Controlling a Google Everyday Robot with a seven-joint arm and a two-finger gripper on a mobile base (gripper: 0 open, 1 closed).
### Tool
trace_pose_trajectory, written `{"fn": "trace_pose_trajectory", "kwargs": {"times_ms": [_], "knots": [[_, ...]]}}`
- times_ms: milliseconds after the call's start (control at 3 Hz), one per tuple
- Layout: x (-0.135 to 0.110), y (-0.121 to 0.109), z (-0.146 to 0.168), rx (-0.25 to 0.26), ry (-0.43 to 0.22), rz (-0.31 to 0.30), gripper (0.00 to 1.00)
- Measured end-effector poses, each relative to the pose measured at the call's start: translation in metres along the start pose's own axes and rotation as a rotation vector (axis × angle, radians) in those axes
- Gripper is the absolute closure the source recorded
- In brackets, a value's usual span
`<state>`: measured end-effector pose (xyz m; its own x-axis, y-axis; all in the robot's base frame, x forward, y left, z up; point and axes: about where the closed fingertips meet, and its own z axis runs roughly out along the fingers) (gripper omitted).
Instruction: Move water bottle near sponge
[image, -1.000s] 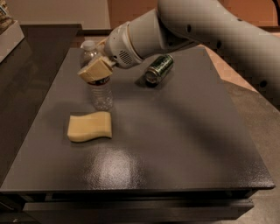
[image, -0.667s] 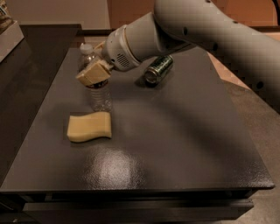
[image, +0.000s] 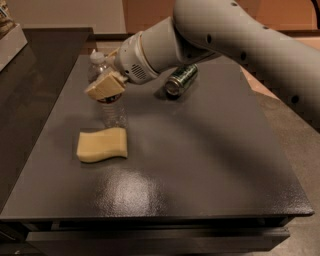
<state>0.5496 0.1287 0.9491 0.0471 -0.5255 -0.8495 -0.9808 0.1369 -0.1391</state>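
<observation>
The water bottle (image: 114, 113) is a small clear ribbed bottle with a white cap. It stands upright at the back left of the dark table (image: 210, 165), its base just behind the sponge. The sponge (image: 102, 145) is a pale yellow flat block lying in front of the bottle, almost touching it. My gripper (image: 103, 83) is open around the bottle's upper body. One tan finger (image: 106, 87) shows across the bottle's front; the other is hidden behind it.
A green metal can (image: 181, 80) lies on its side at the back middle of the table, behind my arm (image: 235, 35). A white box edge (image: 10, 40) shows at the far left. The table's front edge (image: 150, 216) is near the camera.
My gripper has shifted slightly. The sponge and the can have not moved.
</observation>
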Motion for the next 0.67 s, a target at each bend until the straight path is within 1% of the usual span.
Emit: {"fn": "trace_pose_trajectory", "kwargs": {"times_ms": [333,667], "knots": [[-0.0011,0.0014,0.0014,-0.003,0.000,-0.002,0.00],[-0.0011,0.0014,0.0014,-0.003,0.000,-0.002,0.00]]}}
